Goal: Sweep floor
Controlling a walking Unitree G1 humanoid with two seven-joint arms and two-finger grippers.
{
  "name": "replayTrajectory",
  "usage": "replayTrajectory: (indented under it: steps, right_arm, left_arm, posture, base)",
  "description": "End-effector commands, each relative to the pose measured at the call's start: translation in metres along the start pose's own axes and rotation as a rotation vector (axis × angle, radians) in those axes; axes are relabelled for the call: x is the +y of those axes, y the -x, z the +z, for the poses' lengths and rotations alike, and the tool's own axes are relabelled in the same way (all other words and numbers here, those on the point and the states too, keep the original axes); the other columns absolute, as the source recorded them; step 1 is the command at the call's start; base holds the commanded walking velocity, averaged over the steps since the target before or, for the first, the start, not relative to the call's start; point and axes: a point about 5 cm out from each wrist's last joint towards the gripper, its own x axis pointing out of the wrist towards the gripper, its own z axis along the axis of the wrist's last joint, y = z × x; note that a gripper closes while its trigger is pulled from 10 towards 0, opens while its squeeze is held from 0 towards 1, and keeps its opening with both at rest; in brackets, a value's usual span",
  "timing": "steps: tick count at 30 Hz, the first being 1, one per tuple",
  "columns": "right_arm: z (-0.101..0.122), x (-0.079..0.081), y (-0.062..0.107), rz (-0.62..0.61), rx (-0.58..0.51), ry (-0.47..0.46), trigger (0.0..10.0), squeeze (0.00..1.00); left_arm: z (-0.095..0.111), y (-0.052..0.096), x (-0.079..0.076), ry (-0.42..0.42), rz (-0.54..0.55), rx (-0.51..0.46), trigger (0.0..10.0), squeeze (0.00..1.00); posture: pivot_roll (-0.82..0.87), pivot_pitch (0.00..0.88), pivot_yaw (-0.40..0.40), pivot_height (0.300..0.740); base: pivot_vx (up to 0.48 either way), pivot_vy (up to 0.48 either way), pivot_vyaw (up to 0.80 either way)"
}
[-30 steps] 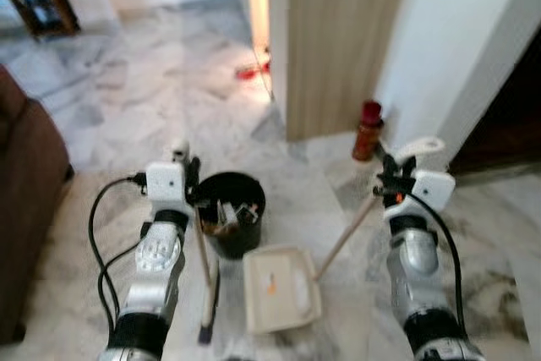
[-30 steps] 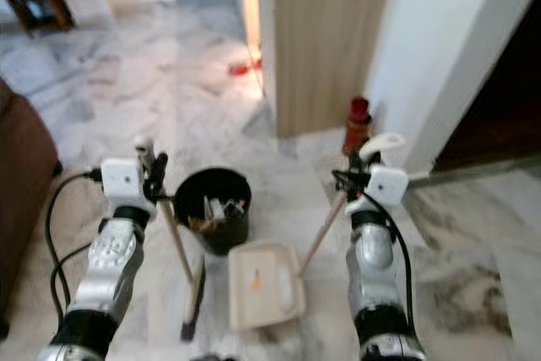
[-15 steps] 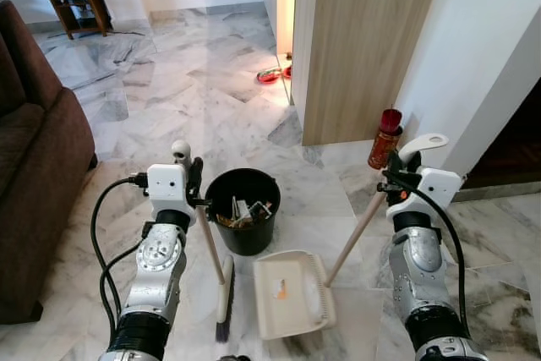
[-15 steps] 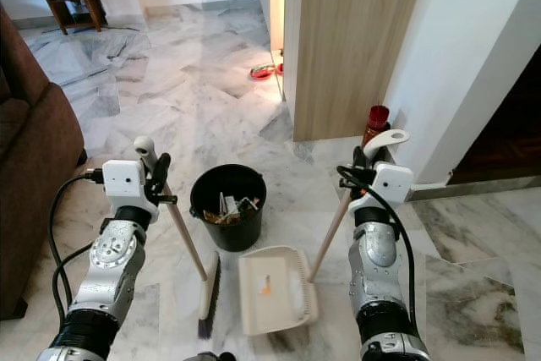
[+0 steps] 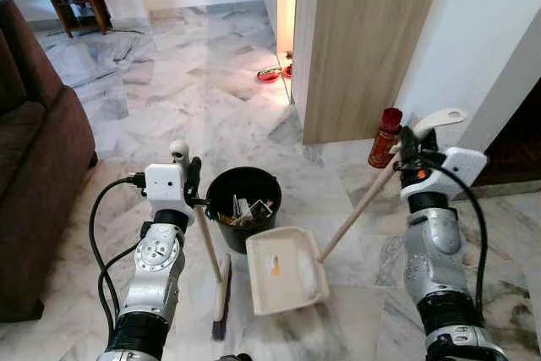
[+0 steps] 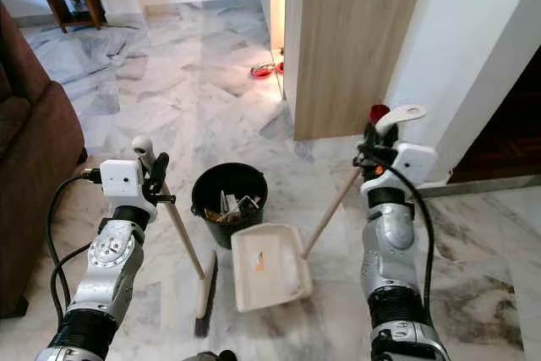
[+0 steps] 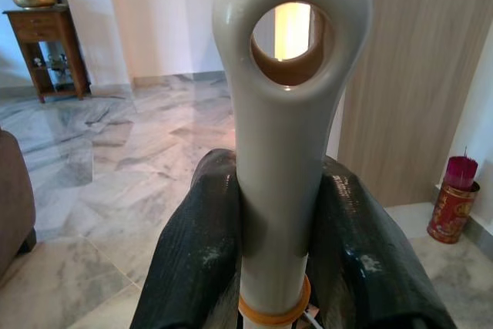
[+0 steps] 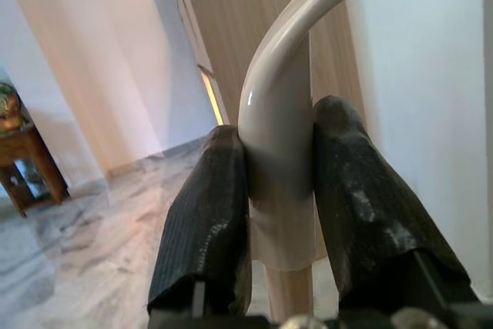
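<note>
Left eye: my left gripper (image 5: 188, 177) clamps the broom (image 5: 221, 287), brush on the marble floor (image 5: 169, 99) beside the black bin (image 5: 245, 207). My right gripper (image 5: 412, 156) holds the dustpan (image 5: 286, 268), an orange scrap inside, tilted at the bin.

Right eye: same layout; bin already holds rubbish.

Left wrist: fingers (image 7: 202, 252) tight on the broom handle.

Right wrist: fingers (image 8: 208, 221) tight on the dustpan handle.

Judging: sweeping mostly done, emptying left.

Left gripper (image 6: 157, 177) grips the broom (image 6: 188, 253), right gripper (image 6: 369, 146) holds the dustpan (image 6: 269, 267) tilted up beside the black bin (image 6: 229, 202) full of trash.
</note>
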Motion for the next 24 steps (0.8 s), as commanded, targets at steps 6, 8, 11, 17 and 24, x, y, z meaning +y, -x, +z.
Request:
replayTrajectory:
  steps: [6, 8, 11, 17, 24]
  right_arm:
    - [0.027, -0.005, -0.008, 0.086, -0.075, 0.002, 10.0, 0.00]
    - [0.027, -0.007, -0.008, 0.104, -0.069, 0.006, 10.0, 0.00]
    - [0.030, -0.010, -0.006, 0.112, -0.070, 0.012, 10.0, 0.00]
    - [0.047, -0.016, -0.011, 0.083, -0.135, -0.083, 10.0, 0.00]
    - [0.072, 0.002, -0.023, 0.068, -0.247, -0.185, 10.0, 0.00]
  left_arm:
    - [0.011, -0.005, 0.000, -0.019, -0.013, -0.046, 10.0, 0.00]
    - [0.011, -0.005, 0.000, -0.018, -0.013, -0.046, 10.0, 0.00]
    - [0.011, -0.005, 0.000, -0.019, -0.014, -0.045, 10.0, 0.00]
    - [0.011, -0.005, 0.000, -0.018, -0.014, -0.045, 10.0, 0.00]
    - [0.011, -0.005, -0.002, -0.024, -0.023, -0.045, 10.0, 0.00]
  posture:
    - [0.04, 0.038, 0.036, 0.740]
    - [0.04, 0.038, 0.036, 0.740]
    - [0.04, 0.040, 0.037, 0.740]
    - [0.04, 0.038, 0.040, 0.740]
    - [0.04, 0.033, 0.041, 0.740]
  base:
    - [0.000, 0.000, 0.00]
    - [0.000, 0.000, 0.00]
    - [0.000, 0.000, 0.00]
    - [0.000, 0.000, 0.00]
    - [0.000, 0.000, 0.00]
